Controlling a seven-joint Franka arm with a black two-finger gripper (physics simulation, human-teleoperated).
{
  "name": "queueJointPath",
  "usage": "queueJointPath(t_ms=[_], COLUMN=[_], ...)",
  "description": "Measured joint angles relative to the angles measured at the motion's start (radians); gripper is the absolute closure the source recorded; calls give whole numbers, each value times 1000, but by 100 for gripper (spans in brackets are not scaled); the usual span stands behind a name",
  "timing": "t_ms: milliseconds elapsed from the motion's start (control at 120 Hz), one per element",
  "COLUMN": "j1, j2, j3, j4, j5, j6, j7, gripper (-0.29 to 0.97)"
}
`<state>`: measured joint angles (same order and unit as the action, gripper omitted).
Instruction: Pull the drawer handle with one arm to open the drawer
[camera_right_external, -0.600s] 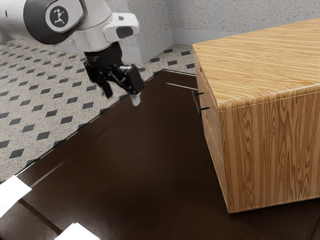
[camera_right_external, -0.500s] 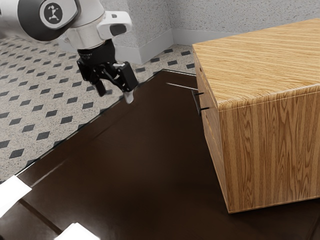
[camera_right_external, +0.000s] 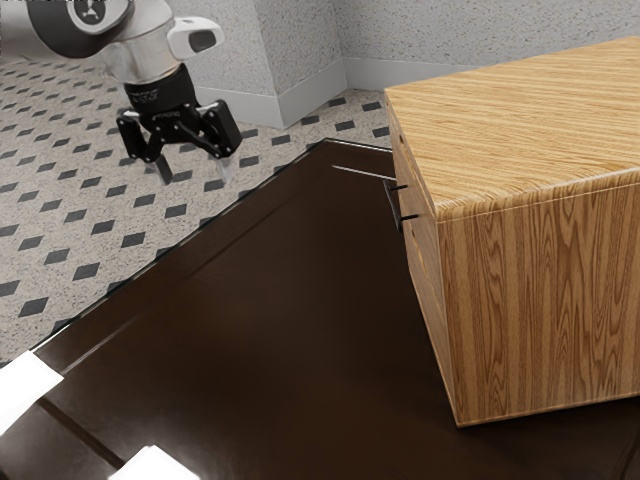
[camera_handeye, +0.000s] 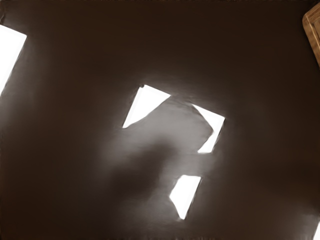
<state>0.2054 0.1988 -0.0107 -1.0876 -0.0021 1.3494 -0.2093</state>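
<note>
Gripper (camera_right_external: 195, 168) hangs in the air at the exterior view's far left, seen against the tiled floor (camera_right_external: 70, 200). Its fingers (camera_right_external: 228, 168) point down and are spread well apart with nothing between them. The handle (camera_right_external: 398, 203) is well apart from it, toward the exterior view's right. It is a thin dark bar on two short brackets, sticking out from the left face of the wooden box (camera_right_external: 520, 150), high up near the top edge. The drawer (camera_right_external: 422, 245) front behind it looks flush with that face. The box stands on the right side of the dark table (camera_right_external: 280, 330). In the wrist view the glossy tabletop lies under the hand, with bright patches (camera_handeye: 145, 105) of reflected light, and a corner of the box shows at one edge.
</note>
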Motion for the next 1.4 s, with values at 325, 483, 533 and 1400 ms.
queueJointPath(t_ms=[325, 483, 533, 1400], j1=[-66, -88, -92, -162], j2=[-157, -133, -121, -37], j3=[-23, -36, -36, -35], j4=[-377, -373, -365, -375], j5=[-137, -173, -174, -290], j6=[285, 402, 433, 648], j7=[-73, -98, -105, -163], gripper=[0, 0, 0, 0])
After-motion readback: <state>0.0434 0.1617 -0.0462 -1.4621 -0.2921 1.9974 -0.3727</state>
